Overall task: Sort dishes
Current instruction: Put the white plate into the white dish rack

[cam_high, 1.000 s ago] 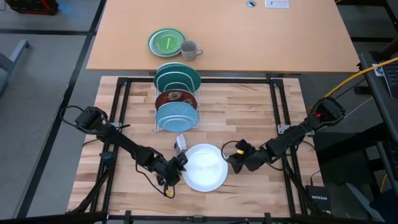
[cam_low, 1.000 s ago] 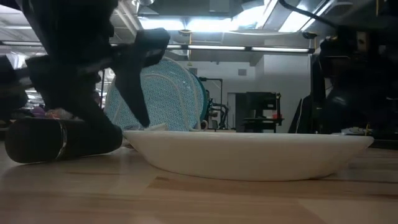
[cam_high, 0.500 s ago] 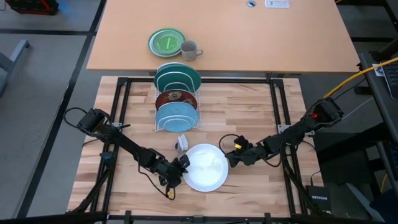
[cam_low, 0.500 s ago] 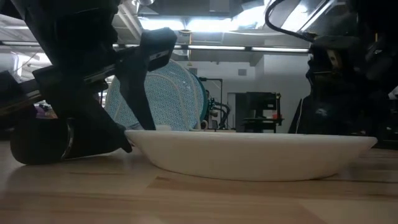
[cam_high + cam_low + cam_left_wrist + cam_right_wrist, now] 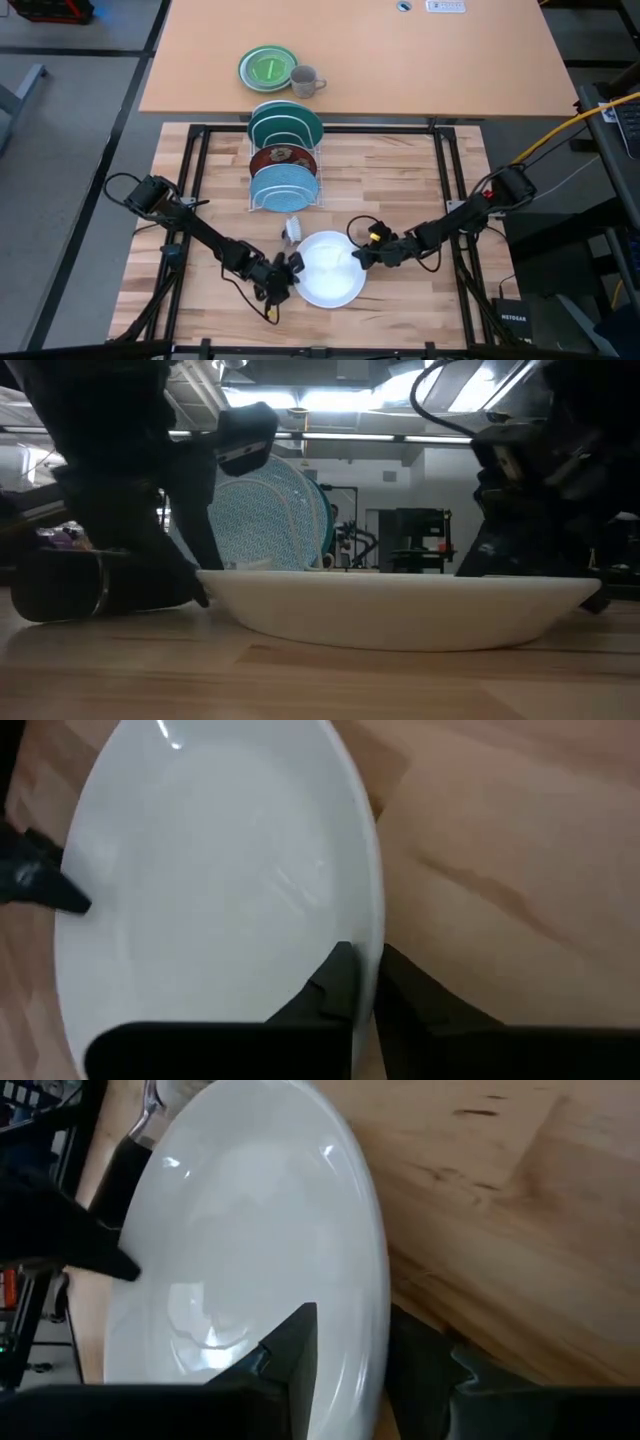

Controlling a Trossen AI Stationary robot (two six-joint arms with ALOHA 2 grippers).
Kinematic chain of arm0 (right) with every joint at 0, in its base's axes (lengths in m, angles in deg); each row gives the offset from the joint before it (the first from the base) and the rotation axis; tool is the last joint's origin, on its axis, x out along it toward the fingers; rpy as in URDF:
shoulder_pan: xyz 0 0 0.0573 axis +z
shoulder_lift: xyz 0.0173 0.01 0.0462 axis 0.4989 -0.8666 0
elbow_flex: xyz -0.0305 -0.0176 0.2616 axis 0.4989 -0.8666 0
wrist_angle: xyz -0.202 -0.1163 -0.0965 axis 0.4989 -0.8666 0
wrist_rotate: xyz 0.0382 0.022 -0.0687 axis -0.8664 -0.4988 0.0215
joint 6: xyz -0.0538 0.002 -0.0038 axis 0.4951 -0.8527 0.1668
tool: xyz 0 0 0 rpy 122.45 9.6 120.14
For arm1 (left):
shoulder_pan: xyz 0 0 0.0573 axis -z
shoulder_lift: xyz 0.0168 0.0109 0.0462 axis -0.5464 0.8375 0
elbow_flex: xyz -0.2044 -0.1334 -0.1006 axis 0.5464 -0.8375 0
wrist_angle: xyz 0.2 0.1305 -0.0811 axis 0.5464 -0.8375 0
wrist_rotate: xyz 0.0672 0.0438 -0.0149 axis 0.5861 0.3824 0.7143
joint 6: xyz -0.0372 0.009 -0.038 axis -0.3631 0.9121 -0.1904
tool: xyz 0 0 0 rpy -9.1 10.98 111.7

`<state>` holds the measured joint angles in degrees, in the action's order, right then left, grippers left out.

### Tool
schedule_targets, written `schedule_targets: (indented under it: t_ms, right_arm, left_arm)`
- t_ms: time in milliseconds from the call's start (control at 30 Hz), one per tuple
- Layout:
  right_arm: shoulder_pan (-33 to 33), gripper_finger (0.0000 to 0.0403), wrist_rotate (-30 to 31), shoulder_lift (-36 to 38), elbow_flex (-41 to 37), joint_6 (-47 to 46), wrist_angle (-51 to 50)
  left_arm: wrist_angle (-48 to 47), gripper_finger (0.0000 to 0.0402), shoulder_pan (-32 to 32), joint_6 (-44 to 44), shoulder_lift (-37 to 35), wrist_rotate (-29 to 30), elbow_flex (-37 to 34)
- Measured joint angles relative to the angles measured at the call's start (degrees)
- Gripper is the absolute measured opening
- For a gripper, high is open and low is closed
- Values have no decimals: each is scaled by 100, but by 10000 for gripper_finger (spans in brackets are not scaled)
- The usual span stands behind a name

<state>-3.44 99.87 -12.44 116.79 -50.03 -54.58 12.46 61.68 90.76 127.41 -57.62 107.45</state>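
The white plate [image 5: 330, 268] lies flat on its underside on the wooden table, near the front. My left gripper [image 5: 293, 268] is shut on its left rim. My right gripper [image 5: 357, 256] is open at the plate's right rim, one finger over the inside [image 5: 295, 1342] and one outside, the rim between them; I cannot tell whether they touch it. Teal [image 5: 286, 122], dark red [image 5: 284, 157] and light blue [image 5: 285, 186] plates stand on edge in a wire rack [image 5: 252, 160] behind. My left gripper pinches the white plate's left rim [image 5: 376, 935] between its two fingers, one finger [image 5: 338, 975] over the plate's inside and the other outside it. The fingers come low from the table's left, across the rim. The plate lies on the table.
A small pale object [image 5: 291, 229] lies between the rack and the white plate. A green plate [image 5: 267, 68] and a grey mug [image 5: 305, 81] sit on the far tabletop. A black frame [image 5: 200, 180] borders the wooden board; bare wood lies to the right of the rack.
My left gripper has shut on the white plate's left rim. My right gripper has moved toward the table's left, onto the plate's right rim, staying open. The plate has stayed where it was.
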Motion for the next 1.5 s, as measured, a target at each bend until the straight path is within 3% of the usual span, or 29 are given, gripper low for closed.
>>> schedule_targets:
  t_ms: [367,800,1500]
  right_arm:
    - [-1,108,-470,-234,583,-134,-324]
    - [5,108,-1085,-221,616,-101,-386]
    - [12,108,-1585,-203,618,1681,-379]
  left_arm:
    - [82,6,13,-17,0,-158,-4]
    - [36,6,13,-34,4,-115,-2]
    - [16,6,13,-65,4,-108,-2]
